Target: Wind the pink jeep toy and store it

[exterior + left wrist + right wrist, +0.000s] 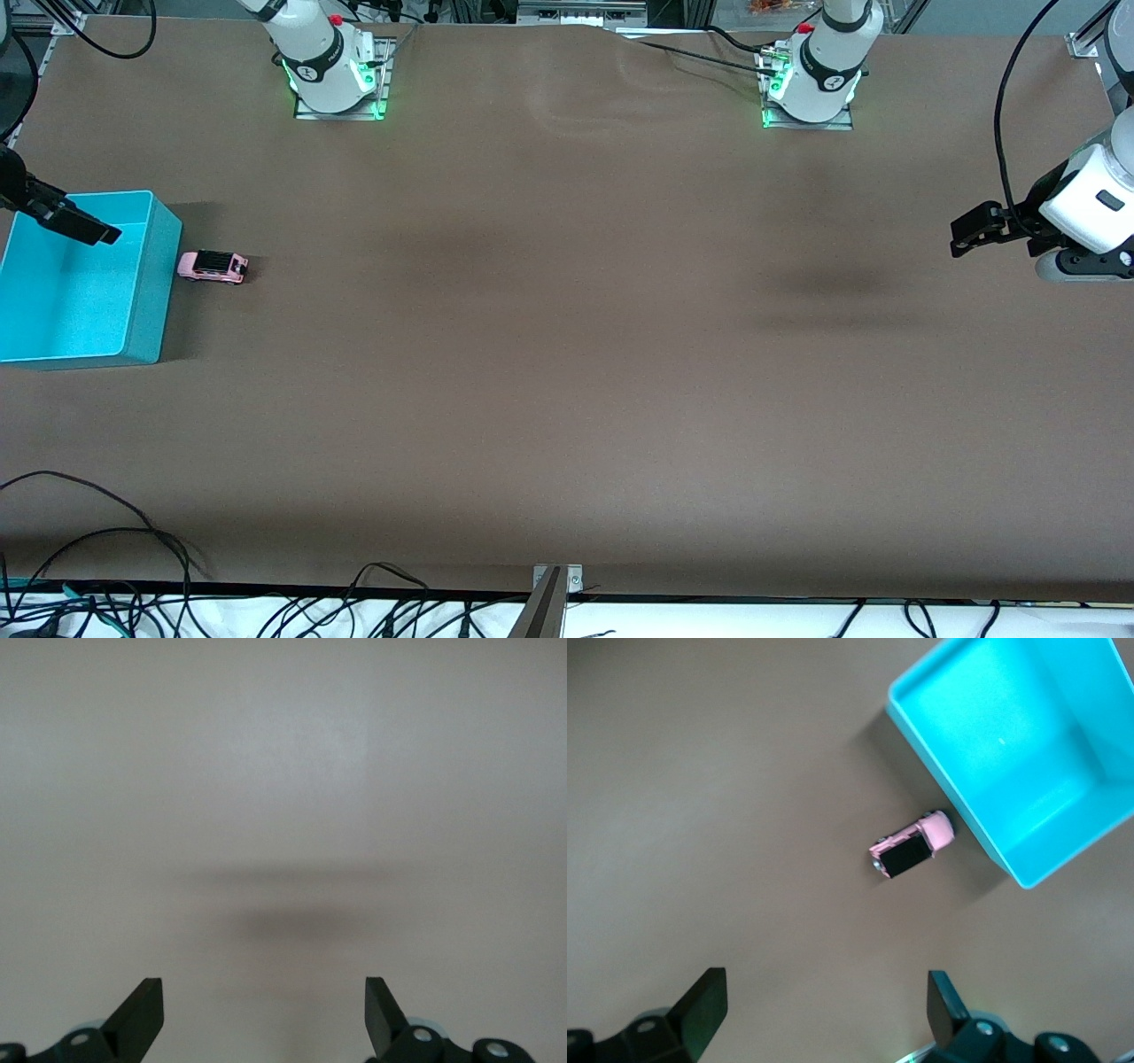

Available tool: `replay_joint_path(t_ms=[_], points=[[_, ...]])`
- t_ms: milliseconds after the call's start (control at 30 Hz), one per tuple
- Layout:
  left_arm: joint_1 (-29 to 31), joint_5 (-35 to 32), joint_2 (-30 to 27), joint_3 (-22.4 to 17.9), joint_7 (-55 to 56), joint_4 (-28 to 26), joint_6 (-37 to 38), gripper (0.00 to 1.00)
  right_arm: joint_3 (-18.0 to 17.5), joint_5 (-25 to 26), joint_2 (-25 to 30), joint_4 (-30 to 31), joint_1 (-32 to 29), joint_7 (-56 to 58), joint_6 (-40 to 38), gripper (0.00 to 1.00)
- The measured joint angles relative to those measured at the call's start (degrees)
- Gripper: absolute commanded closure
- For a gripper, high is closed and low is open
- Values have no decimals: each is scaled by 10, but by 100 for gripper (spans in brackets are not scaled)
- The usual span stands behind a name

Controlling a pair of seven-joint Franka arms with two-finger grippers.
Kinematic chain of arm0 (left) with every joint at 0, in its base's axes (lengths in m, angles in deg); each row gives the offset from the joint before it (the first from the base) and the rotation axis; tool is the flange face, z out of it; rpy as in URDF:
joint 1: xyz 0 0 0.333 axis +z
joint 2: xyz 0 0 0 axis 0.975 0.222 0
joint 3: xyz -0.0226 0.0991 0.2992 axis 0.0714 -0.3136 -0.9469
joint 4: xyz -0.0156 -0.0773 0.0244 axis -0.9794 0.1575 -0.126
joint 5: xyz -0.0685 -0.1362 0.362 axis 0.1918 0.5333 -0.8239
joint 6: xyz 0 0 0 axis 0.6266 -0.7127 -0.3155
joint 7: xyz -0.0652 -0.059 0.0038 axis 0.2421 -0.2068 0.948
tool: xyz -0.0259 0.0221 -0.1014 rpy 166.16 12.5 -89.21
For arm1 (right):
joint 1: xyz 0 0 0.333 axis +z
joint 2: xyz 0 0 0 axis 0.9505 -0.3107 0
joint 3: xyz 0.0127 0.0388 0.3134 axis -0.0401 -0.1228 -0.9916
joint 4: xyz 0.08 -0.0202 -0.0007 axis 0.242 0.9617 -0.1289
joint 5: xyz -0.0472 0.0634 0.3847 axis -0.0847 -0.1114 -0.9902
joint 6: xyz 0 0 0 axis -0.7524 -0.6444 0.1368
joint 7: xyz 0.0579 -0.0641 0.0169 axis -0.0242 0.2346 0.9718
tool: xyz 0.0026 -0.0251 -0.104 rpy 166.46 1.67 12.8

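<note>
Brown tabletop (567, 354); I saw the pink jeep (213, 266) close beside the turquoise bin (142, 337) at the right arm's end. Right gripper (819, 1010) over the bin and left gripper (264, 1014) over bare tabletop were both spread wide, empty.

One pink toy car (213, 266), black-roofed, on the table (567, 354). One turquoise bin (142, 292). Two robot arms, so two grippers: left gripper (961, 241) and right gripper (104, 235), two fingers apiece, spread apart in both wrist views. Two green-lit bases. One brown table. Several loose black cables (97, 540) along the near edge.
</note>
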Motion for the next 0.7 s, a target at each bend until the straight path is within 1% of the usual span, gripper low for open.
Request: replay_joint_path(t_ms=[100, 267, 534, 701], points=[[0, 0, -3, 0, 0, 1, 8, 0, 7, 0, 8, 34, -8, -25, 24, 0], [0, 0, -14, 1, 0, 1, 12, 0, 11, 0, 21, 102, -24, -68, 95, 0], [-2, 2, -20, 3, 0, 1, 15, 0, 30, 0, 26, 216, -34, -161, 241, 0], [-2, 37, -20, 2, 0, 1, 13, 0, 43, 0, 26, 282, -35, -219, 320, 0]])
